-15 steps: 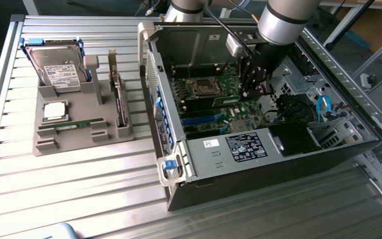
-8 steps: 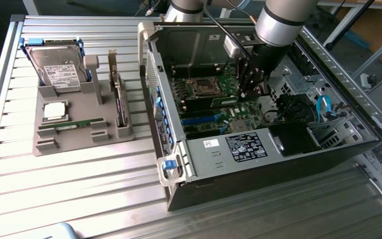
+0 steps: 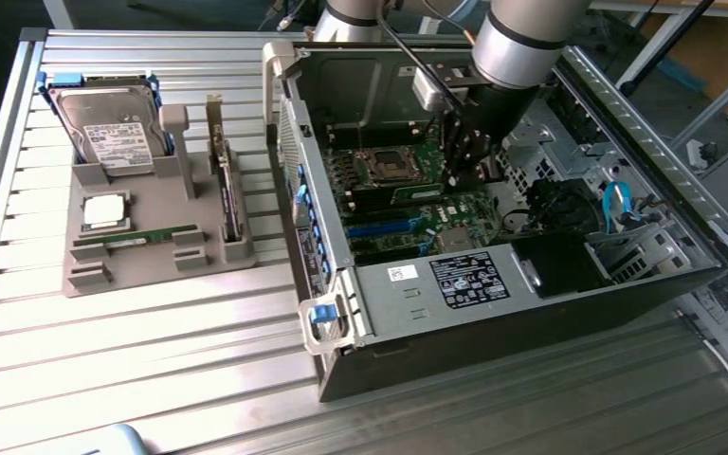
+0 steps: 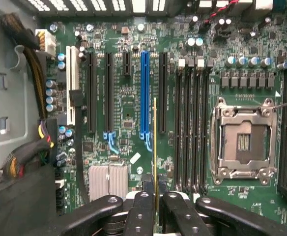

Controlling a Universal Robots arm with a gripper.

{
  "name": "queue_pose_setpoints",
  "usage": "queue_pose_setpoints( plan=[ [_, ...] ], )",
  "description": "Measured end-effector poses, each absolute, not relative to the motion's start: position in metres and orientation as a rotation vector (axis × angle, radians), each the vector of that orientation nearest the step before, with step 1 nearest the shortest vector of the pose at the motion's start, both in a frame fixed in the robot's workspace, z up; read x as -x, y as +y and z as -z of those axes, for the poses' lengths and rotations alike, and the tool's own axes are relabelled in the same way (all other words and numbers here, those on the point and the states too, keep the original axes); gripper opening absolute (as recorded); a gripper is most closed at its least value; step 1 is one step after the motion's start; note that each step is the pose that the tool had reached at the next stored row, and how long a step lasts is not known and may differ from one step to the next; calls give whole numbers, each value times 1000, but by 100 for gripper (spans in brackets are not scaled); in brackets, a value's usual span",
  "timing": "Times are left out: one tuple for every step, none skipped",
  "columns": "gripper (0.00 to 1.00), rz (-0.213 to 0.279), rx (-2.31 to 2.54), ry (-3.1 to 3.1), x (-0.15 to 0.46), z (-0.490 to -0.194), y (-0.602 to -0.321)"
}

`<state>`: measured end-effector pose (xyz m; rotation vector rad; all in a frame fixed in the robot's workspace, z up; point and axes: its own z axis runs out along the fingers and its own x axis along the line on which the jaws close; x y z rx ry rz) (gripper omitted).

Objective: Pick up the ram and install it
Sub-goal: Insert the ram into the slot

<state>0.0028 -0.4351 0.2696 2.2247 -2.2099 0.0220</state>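
Honestly, the hand [image 4: 156, 199] is pinched almost closed on the ram [image 4: 156, 142], held edge-on over the motherboard [image 4: 129, 88]. I'd keep it upright and square to the memory slots [image 4: 190, 128] beside the CPU socket [image 4: 242, 142].

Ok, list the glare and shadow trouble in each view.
Exterior view: glare washes out the slatted table, while the computer case interior sits darker. Wrist view: motherboard evenly lit, the tool holding the ram in shadow.

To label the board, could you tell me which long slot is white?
The white slot, at the row's end beside the grey case wall; the others are black, one blue.
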Motion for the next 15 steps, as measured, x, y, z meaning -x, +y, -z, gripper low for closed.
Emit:
queue_pose_setpoints(
  plan=[
    [13, -22, -2225, -2210, -1, -269, -435],
    [13, -22, -2225, -2210, 1, -269, -434],
    [13, -22, -2225, -2210, 2, -269, -434],
    [13, -22, -2225, -2210, 4, -268, -433],
    [13, -22, -2224, -2210, 6, -268, -433],
    [13, -22, -2224, -2211, 7, -268, -432],
    [13, -22, -2222, -2212, 8, -267, -431],
    [13, -22, -2219, -2215, 9, -267, -431],
    [13, -22, -2214, -2220, 10, -266, -430],
    [13, -22, -2209, -2225, 11, -266, -430],
    [13, -22, -2204, -2230, 11, -266, -430],
    [13, -22, -2197, -2237, 12, -265, -430],
    [13, -22, -2191, -2242, 13, -265, -430],
    [13, -22, -2186, -2247, 13, -265, -429],
    [13, -22, -2183, -2251, 14, -264, -429]
  ],
)
